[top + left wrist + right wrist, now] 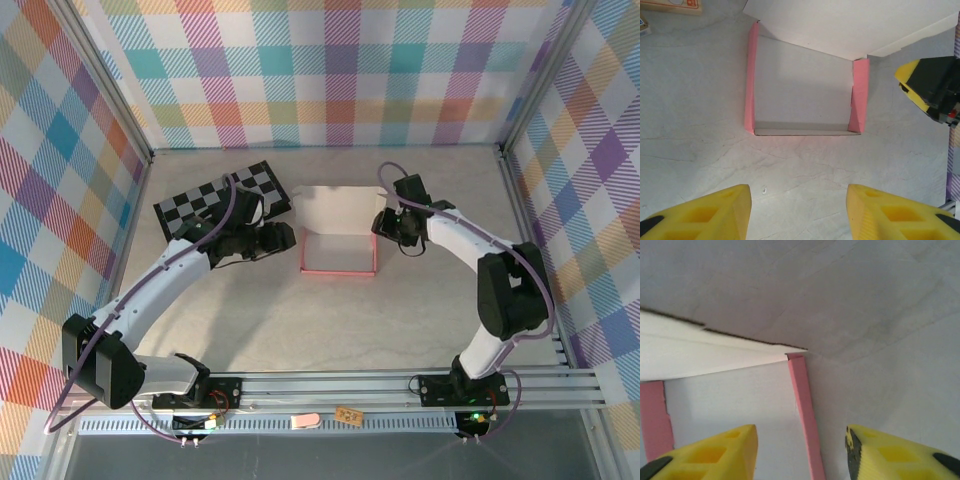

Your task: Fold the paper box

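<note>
The paper box [338,252] lies mid-table as a shallow tray with pink walls, a pale inside and its white lid flap [335,208] raised at the back. My left gripper [283,237] hovers just left of it, open. In the left wrist view its yellow fingers [715,215] frame bare table in front of the box [800,90]. My right gripper [383,225] is at the box's right side. In the right wrist view it [800,455] is open and straddles the right pink wall [805,405] without touching it. The lid flap [700,350] hangs above.
A black-and-white checkered board [222,197] lies at the back left behind the left arm. Plaid enclosure walls [60,150] close three sides. An aluminium rail [400,385] runs along the near edge. A wooden edge [670,6] is at the top left of the left wrist view.
</note>
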